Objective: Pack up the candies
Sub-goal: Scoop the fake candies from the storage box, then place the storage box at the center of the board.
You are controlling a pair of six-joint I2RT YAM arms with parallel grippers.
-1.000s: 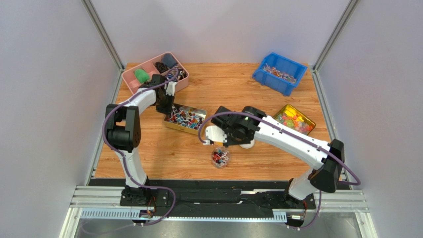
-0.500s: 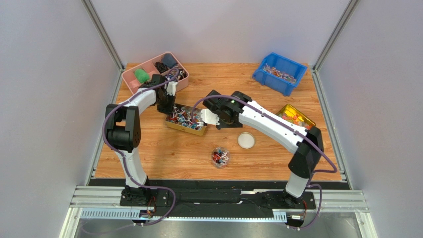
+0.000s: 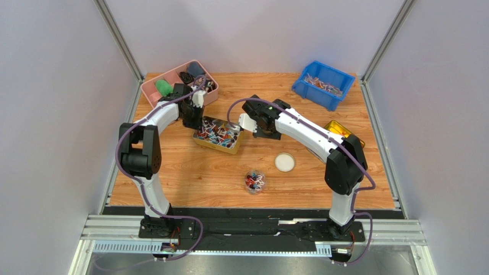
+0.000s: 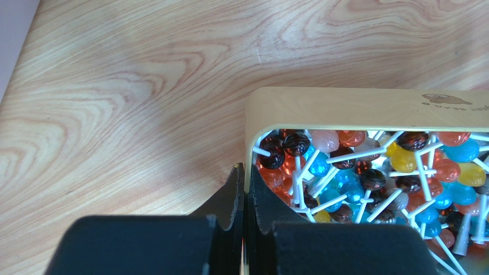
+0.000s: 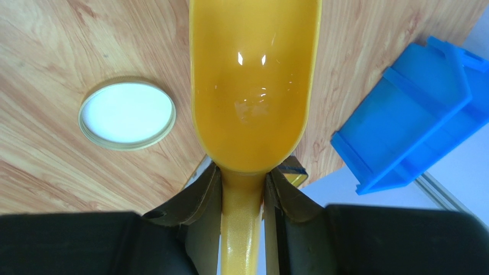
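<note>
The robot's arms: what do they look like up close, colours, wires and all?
Both the left arm and the right arm have white tube-like links joined by chunky black joints. A purple cable loops loosely along each. The left gripper and right gripper each have two black, wedge-shaped fingers.

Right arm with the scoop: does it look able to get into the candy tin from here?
Probably yes. The right gripper holds an empty scoop close beside the tin, which is open-topped with the candies uncovered. The left gripper pinches the rim only at the opposite side, leaving that approach free.
</note>
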